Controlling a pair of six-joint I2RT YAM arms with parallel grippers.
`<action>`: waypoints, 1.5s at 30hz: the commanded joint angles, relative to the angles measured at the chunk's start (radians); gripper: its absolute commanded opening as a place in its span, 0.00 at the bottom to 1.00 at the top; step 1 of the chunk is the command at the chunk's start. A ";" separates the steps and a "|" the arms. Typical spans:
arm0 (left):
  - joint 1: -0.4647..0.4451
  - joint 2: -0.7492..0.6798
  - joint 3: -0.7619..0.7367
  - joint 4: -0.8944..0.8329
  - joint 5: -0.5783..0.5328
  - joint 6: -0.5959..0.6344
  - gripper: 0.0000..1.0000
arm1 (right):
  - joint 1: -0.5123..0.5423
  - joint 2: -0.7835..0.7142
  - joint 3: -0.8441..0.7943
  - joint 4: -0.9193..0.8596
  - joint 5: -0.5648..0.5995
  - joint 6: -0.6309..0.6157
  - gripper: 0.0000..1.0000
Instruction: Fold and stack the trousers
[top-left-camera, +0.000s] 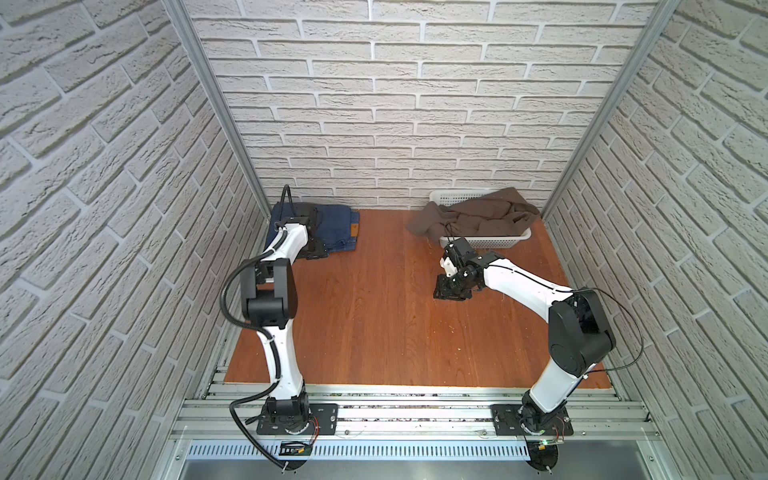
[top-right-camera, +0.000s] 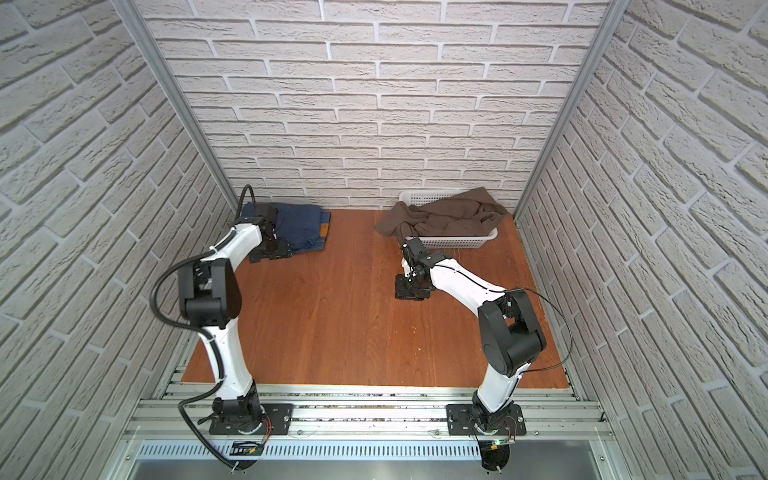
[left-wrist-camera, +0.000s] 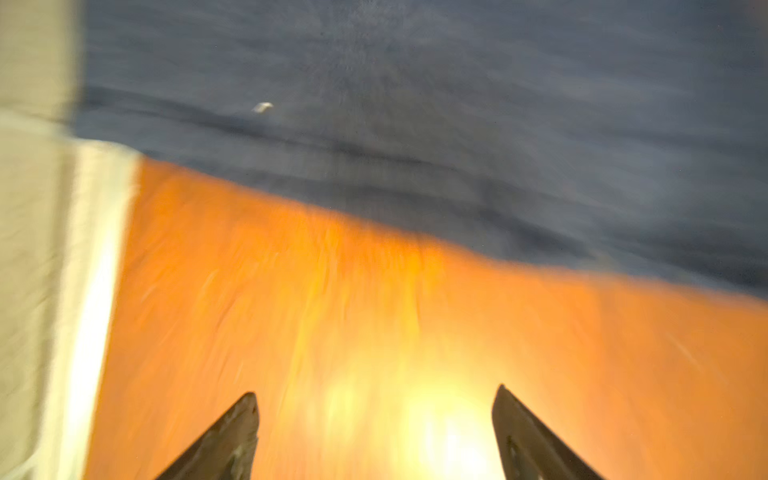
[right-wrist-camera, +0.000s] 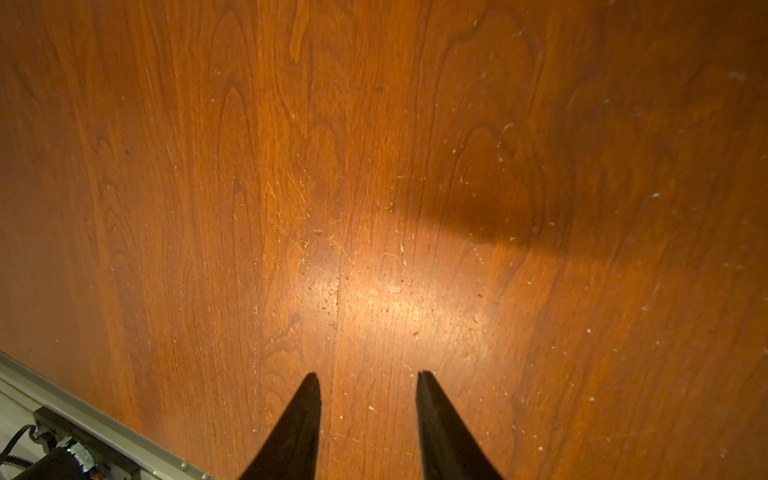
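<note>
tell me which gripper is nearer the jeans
Left. The left gripper is just off the near edge of the jeans, open and empty. The right gripper hangs over bare table across the middle, close to the basket instead.

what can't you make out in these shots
Folded jeans: near-left part hidden behind the left arm in both top views; seams blurred by motion in the left wrist view.
White basket: inside covered by the brown garment in both top views.
Left hand and right hand: fingertips too dark and small to separate in both top views; bases cut off by each wrist view's edge.
</note>
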 joint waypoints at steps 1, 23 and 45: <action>-0.091 -0.241 -0.163 0.172 -0.074 -0.018 0.89 | -0.013 -0.076 0.011 0.014 0.075 -0.010 0.40; -0.090 -1.165 -1.174 0.794 -0.312 -0.067 0.90 | -0.118 -0.699 -0.637 0.818 0.678 -0.315 0.44; 0.021 -1.000 -1.504 1.405 -0.367 0.102 0.94 | -0.179 -0.346 -0.913 1.481 0.834 -0.470 0.51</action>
